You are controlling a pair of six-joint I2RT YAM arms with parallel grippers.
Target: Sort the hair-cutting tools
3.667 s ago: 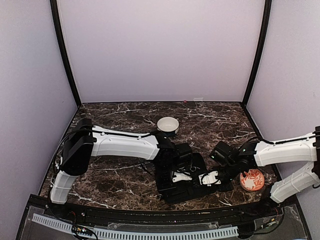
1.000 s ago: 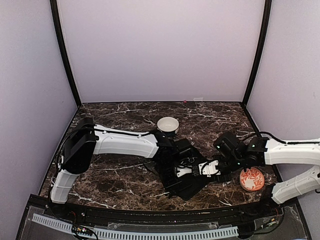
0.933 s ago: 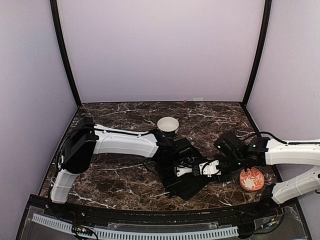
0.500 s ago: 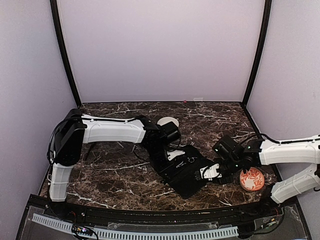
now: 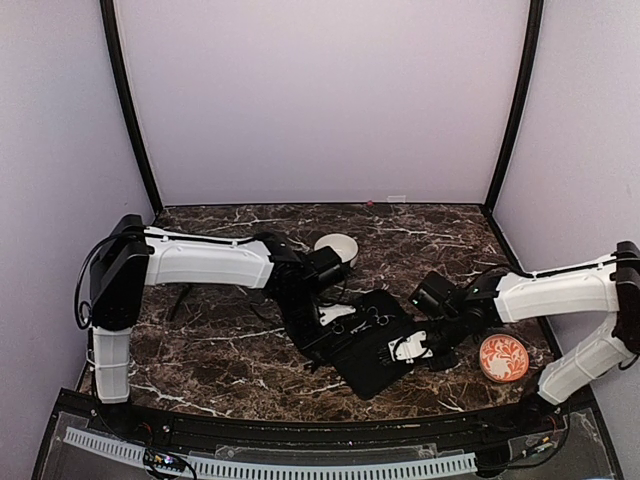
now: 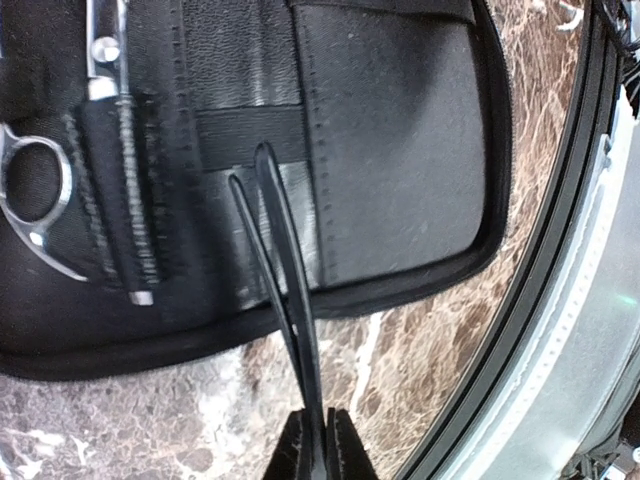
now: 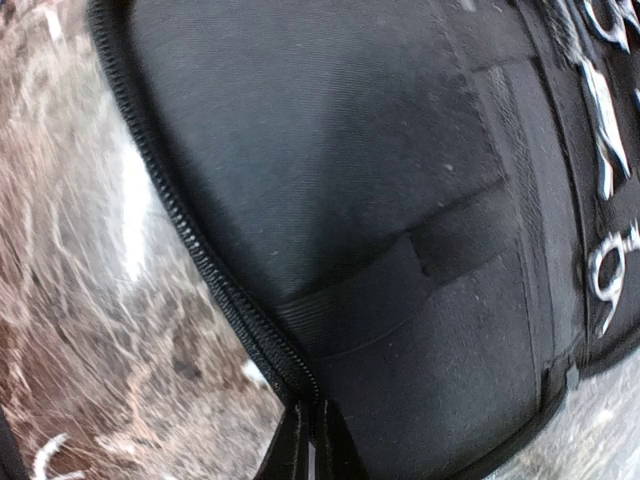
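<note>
Your left gripper (image 6: 318, 445): its fingers are squeezing tight on one end of a thin black stick (image 6: 287, 300).
Thin black stick: it is pointing out over the black case (image 6: 400, 150), with its two thin prongs spreading a little at the far tip.
Scissors (image 6: 40, 190): they are sitting tucked under the case's straps, left of the stick in your left wrist view.
Black case: it is lying unfolded on the marble table (image 5: 220, 350), between your two arms.
Your right gripper (image 7: 310, 440): its fingers are pinching the case's zipper edge.
Orange dish (image 5: 503, 358): it is sitting on the table, right of your right gripper.
</note>
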